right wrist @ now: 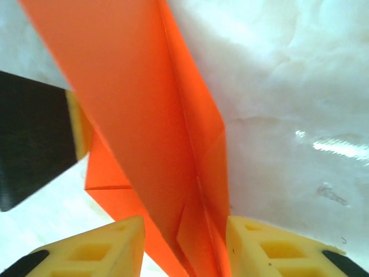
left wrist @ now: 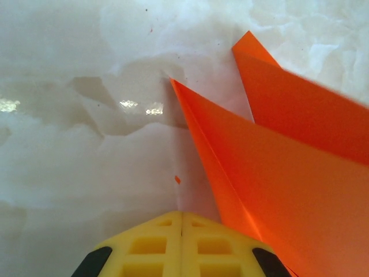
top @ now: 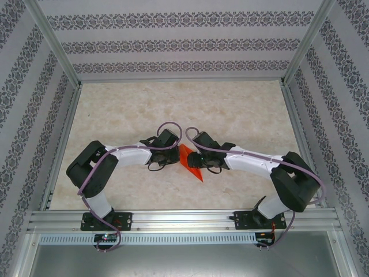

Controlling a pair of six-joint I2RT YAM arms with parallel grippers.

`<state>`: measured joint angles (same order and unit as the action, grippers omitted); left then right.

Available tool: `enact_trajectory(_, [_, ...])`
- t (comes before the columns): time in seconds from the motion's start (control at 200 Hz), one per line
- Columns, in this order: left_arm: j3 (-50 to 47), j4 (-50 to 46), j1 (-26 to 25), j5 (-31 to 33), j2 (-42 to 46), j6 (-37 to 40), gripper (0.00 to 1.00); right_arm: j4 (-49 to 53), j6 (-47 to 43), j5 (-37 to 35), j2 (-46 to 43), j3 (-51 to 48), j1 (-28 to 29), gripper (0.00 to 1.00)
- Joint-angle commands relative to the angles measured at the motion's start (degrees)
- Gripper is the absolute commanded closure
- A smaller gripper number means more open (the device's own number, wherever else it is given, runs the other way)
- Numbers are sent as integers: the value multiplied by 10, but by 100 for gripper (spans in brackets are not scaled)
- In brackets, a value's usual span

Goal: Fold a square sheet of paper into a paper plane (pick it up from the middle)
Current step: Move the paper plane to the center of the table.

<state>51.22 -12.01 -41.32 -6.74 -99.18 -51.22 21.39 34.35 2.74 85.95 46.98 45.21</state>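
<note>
Beside the creased bright orange paper plane (top: 190,164), left tool (left wrist: 181,218) is sitting closed; right tool (right wrist: 184,226), straddling apart, should clamp squarely.

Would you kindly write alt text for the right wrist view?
Folded orange paper rises between the right tool's spread yellow fingers over a pale marbled table; the left tool's black, yellow-padded finger sits at its left.

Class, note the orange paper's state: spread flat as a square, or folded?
Folded. The orange paper shows overlapping creased layers tapering to a point, not one flat square.
</note>
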Motion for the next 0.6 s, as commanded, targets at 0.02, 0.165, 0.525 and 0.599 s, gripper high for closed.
enact_trajectory(0.02, [1,1,-3,2,-6,19,98,3,-10,-18,-15,-10,-10,57])
enact_trajectory(0.165, [4,3,-2,-2,-7,22,98,-6,-17,6,-8,-8,-8,57])
enact_trajectory(0.525, [7,8,-3,-11,-10,24,98,-25,-25,29,0,-12,4,62])
enact_trajectory(0.599, [8,9,-3,-13,-12,24,98,-15,-29,24,13,-6,5,62])
